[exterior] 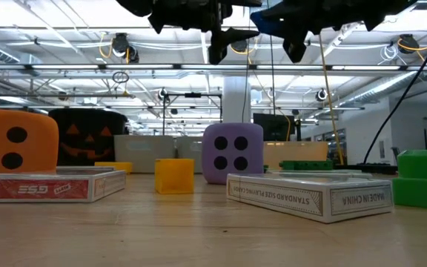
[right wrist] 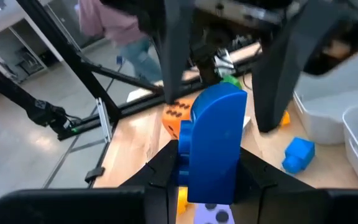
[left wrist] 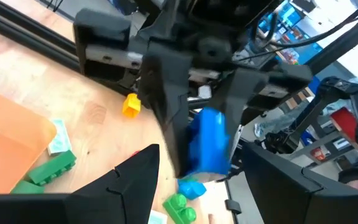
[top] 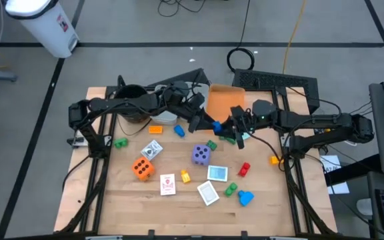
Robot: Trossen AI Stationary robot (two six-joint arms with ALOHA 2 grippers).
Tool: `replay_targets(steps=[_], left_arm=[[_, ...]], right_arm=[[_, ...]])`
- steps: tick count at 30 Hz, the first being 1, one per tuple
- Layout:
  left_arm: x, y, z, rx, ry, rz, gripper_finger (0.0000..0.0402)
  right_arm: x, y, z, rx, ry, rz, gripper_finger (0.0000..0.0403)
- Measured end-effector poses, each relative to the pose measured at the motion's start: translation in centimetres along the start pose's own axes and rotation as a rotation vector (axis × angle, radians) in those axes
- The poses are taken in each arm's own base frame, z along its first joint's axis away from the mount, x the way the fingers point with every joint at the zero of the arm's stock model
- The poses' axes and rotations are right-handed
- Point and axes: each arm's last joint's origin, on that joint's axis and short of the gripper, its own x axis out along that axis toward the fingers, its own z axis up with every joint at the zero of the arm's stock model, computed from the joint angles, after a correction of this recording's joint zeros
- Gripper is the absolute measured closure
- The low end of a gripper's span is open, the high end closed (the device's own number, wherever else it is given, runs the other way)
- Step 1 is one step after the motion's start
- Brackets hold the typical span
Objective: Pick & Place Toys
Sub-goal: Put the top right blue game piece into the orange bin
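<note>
High over the table's middle, my right gripper [top: 231, 128] is shut on a blue plastic block [top: 217, 125]. My left gripper [top: 202, 123] faces it from the left, open, with one finger [right wrist: 173, 50] on each side of the block's free end; I see no touch. Below on the table lie the other toys. They include an orange die [top: 143, 168], a purple die [top: 201, 155], card boxes [top: 168, 184] [top: 208, 193], a teal card [top: 217, 173] and small blocks such as a red one [top: 244, 169] and a yellow one [top: 185, 177]. My right gripper pinches the blue block between its two fingers at the block's end nearest the wrist [right wrist: 194, 177]. The fingers come about level from the table's right side. The block sticks out past the fingertips toward my left gripper, lifted clear of the table.
An orange bin [top: 225, 100] stands at the far edge behind the grippers, with grey bins [top: 179, 93] and a black pot [top: 132, 101] to its left. More blocks lie around: green [top: 121, 142], orange [top: 155, 129], blue [top: 245, 197], orange [top: 274, 160].
</note>
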Motion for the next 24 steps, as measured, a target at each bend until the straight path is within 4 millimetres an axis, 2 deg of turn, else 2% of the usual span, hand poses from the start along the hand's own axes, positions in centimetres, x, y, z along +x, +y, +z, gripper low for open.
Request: replay_targets(steps=[10,13,20,24], left_arm=[[-0.01,0.14,0.00,0.015,-0.017,0.045,0.0167],[0.03,0.08,-0.03,0.018,-0.016,0.043,0.0194],[0.29,-0.35,-0.25,0.045,-0.008,0.033,0.0283],[0.28,-0.36,-0.24,0.070,-0.008,0.031,0.0313]], right_arm=[[-0.04,-0.18,-0.16,0.009,0.018,-0.012,0.0321],[-0.04,-0.18,-0.16,0.009,0.018,-0.012,0.0321],[-0.04,-0.19,-0.17,0.010,0.018,-0.014,0.0321],[-0.04,-0.20,-0.17,0.011,0.019,-0.015,0.0321]])
